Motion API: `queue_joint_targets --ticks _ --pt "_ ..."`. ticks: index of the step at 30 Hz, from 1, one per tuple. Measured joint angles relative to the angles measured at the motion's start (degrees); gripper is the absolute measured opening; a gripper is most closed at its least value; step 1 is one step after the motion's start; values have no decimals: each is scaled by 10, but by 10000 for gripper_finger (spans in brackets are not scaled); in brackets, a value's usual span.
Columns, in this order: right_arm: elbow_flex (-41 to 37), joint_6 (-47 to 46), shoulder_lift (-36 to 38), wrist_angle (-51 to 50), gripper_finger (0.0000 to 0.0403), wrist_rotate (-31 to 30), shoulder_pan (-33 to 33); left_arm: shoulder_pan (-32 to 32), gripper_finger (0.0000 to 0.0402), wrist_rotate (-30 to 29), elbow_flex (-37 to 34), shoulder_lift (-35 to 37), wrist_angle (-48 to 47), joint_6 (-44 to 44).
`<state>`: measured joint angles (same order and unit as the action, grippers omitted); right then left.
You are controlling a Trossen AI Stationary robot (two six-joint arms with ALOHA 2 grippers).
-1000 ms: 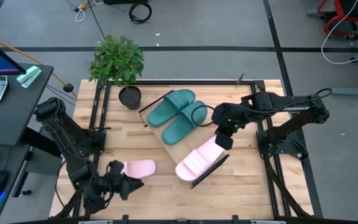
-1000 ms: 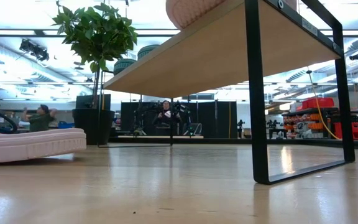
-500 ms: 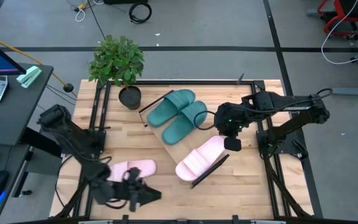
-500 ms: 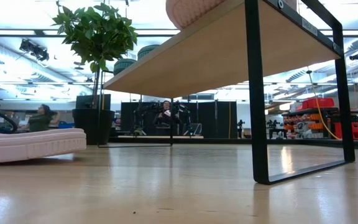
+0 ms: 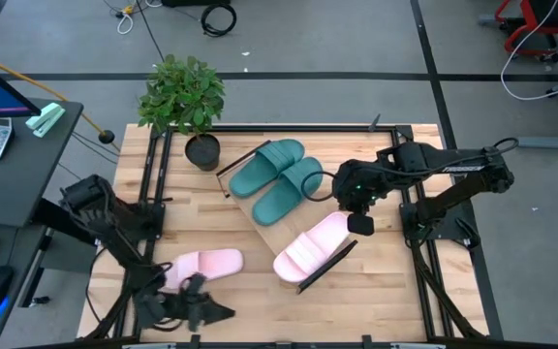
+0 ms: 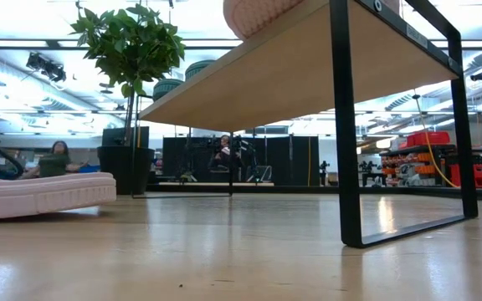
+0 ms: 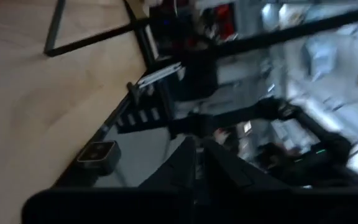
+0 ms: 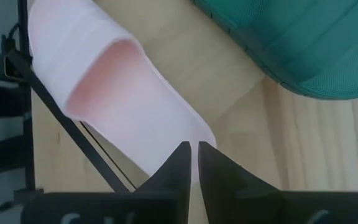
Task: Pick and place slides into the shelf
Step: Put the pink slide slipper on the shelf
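A: High view first: we see our left gripper [image 5: 198, 308] at the table's near edge, just beside the pink slide [image 5: 204, 264] that lies loose on the tabletop [image 5: 250, 254]. A second ago it sat at that slide's near side, by its middle, with its fingers apart; since then it has swung out to the near edge and pulled them nearly together, on nothing we can see.

B: So we read that as a missed or abandoned grab. That slide is the only one not yet on the shelf [image 5: 271, 231].

A: Agreed. Our right gripper [image 5: 360, 225] hangs clenched and empty just past the shelved pink slide [image 5: 312, 243]; it has barely shifted since a second ago. The teal pair [image 5: 277, 178] sits side by side at the shelf's far end.

B: The loose slide's long axis runs left to right along the table's near edge. The left end is the toe.

A: The shelf itself runs diagonally, so we would need to turn the slide to match.
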<state>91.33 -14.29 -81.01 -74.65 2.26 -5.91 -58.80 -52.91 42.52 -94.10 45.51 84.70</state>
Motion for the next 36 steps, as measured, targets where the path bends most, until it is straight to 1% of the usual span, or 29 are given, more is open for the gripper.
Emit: queue_joint_targets --ticks 2,4,12,16,22,25,30,36 --pt "0 -9 0 6 36 0 0 -22 28 -46 -36 1 67 -5" --pt "0 -21 0 18 36 0 2 -33 20 -62 -71 1 129 -26" --pt "0 -78 0 61 36 0 3 -67 8 -67 -200 2 319 -30" --pt "0 -108 0 62 36 0 6 -88 8 -70 -256 23 387 -46" --pt "0 -148 0 73 36 -10 9 -113 8 -77 -325 92 401 -68" --pt "0 -167 0 80 36 -11 9 -131 7 -84 -355 112 401 -69" --pt "0 -193 0 92 36 -11 9 -164 7 -104 -394 124 399 -34" --pt "0 -218 0 98 36 -15 9 -200 7 -121 -419 124 399 7"
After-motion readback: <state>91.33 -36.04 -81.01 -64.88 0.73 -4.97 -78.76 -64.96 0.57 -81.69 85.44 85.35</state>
